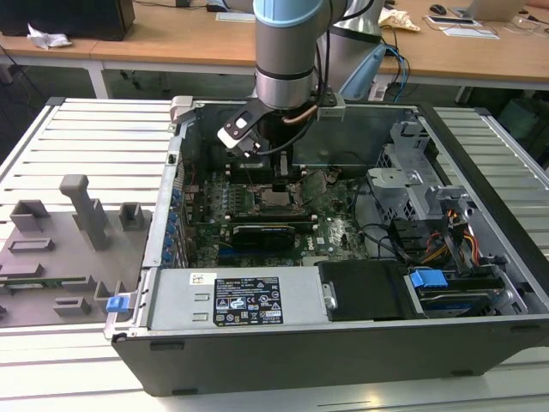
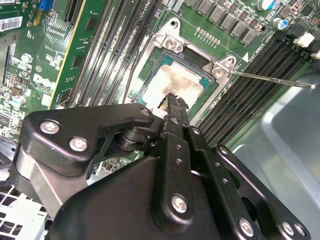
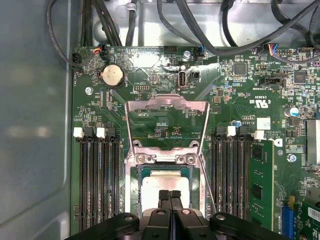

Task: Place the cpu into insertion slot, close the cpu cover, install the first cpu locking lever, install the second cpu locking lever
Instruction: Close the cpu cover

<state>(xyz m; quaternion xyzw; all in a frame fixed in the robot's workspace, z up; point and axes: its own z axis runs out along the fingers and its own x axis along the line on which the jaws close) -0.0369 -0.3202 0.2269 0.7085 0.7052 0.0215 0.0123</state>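
Where the slatted metal worktop (image 1: 94, 137) carries a grey fixture tray (image 1: 64, 257) at the exterior view's left, an open black computer case (image 1: 343, 343) stands at the tray's three o'clock. Inside, the cpu (image 3: 167, 180), a small square chip with a smudged silvery-beige top, lies flat in its socket, face up, edges parallel to the black memory slots (image 3: 97, 185), no side clearly longer. The grey metal cpu cover (image 3: 167, 102) stands open. The gripper (image 3: 170, 194) sits just over the chip, jaws closed, empty.
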